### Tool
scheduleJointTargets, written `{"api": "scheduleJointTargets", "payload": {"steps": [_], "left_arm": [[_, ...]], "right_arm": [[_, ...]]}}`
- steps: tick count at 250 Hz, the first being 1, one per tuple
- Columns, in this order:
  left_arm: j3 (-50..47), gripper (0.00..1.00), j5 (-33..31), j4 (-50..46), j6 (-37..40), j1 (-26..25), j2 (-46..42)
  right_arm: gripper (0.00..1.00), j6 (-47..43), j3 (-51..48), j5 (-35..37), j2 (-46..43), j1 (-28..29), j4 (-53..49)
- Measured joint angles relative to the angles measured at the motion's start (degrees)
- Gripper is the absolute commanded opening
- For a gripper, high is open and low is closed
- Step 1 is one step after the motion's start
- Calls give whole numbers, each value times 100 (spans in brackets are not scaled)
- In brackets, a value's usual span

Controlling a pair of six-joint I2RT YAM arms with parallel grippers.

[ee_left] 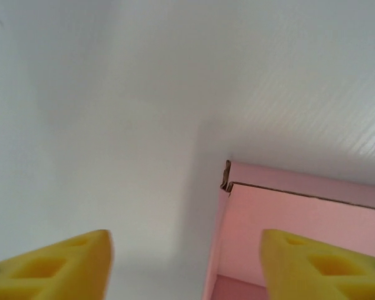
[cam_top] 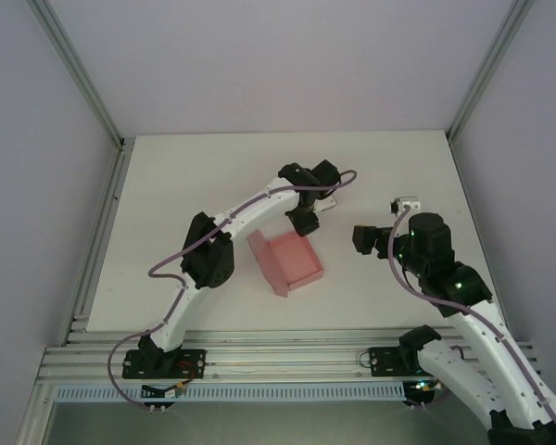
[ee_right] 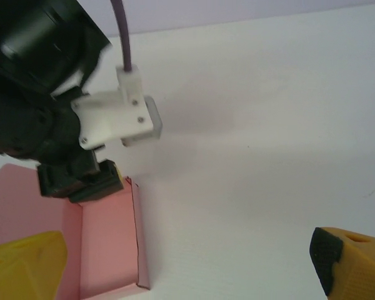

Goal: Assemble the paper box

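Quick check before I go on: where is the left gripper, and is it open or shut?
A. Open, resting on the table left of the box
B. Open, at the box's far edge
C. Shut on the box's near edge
B: the left gripper is at the far edge of the box, and the left wrist view shows it wide open with nothing pinched.

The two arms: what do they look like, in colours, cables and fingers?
The left arm and the right arm have white links and black joints. A purple cable runs along each. The fingers are yellow, wedge-shaped, with square hollows.
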Motion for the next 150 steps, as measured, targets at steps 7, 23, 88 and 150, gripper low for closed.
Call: {"api": "scheduleJointTargets", "payload": {"steps": [7, 23, 88, 150], "left_arm": [[0, 100, 15, 7, -87, 0, -50], [-20, 100, 20, 83, -302, 55, -262], [-2527, 100, -28, 1648, -2232, 1543, -3174], [-6218, 100, -79, 2699, -3921, 2933, -6188]], "right_arm": [[100, -46, 44, -181, 133, -103, -61], [100, -195, 192, -592, 575, -262, -157], [100, -2085, 1038, -2328, 3086, -144, 48], [97, -4631, 3580, -2802, 6240, 520, -533]]}}
